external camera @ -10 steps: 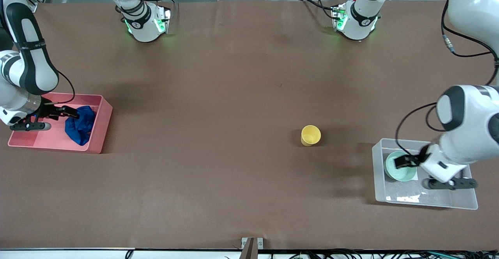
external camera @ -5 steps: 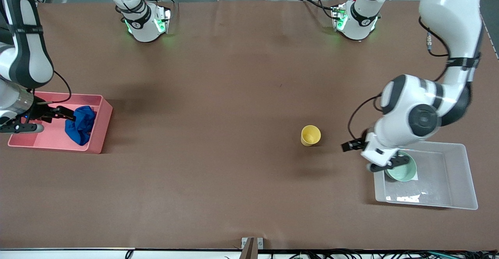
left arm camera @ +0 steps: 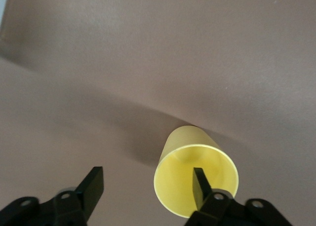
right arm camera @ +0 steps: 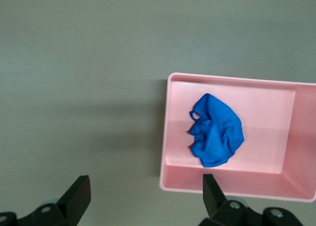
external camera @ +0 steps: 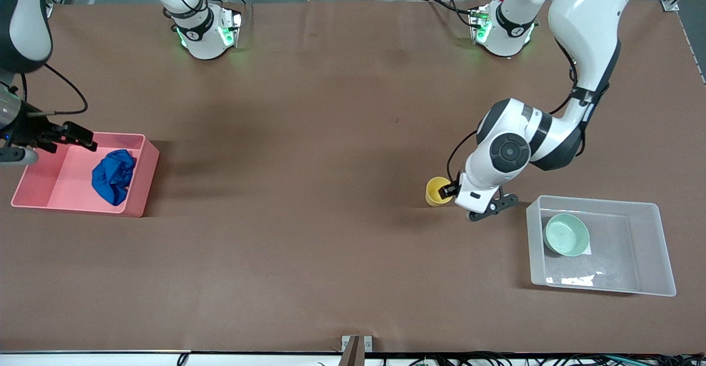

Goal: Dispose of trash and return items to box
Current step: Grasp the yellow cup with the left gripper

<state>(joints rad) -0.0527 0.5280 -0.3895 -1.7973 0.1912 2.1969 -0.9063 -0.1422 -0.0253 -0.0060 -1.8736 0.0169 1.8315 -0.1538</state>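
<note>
The yellow cup [external camera: 437, 191] stands upright on the table, beside the clear box [external camera: 656, 245] and toward the right arm's end of it. The mint-green bowl [external camera: 566, 235] sits in that box. My left gripper [external camera: 449, 192] is open at the cup. In the left wrist view the gripper [left arm camera: 147, 177] has one finger over the mouth of the cup [left arm camera: 182, 162] and the other outside its wall. The blue cloth [external camera: 114, 176] lies in the pink tub [external camera: 148, 167]. My right gripper [external camera: 71, 137] is open and empty above that tub's edge. The right wrist view shows the gripper [right arm camera: 144, 181], the cloth [right arm camera: 217, 132] and the tub [right arm camera: 170, 179].
Both arm bases stand at the table edge farthest from the front camera. The pink tub is at the right arm's end of the table and the clear box at the left arm's end. Brown table surface lies between them.
My left gripper left the bowl in the clear box and moved over to the yellow cup. My right gripper drew up and away from the blue cloth, which stays in the pink tub.
</note>
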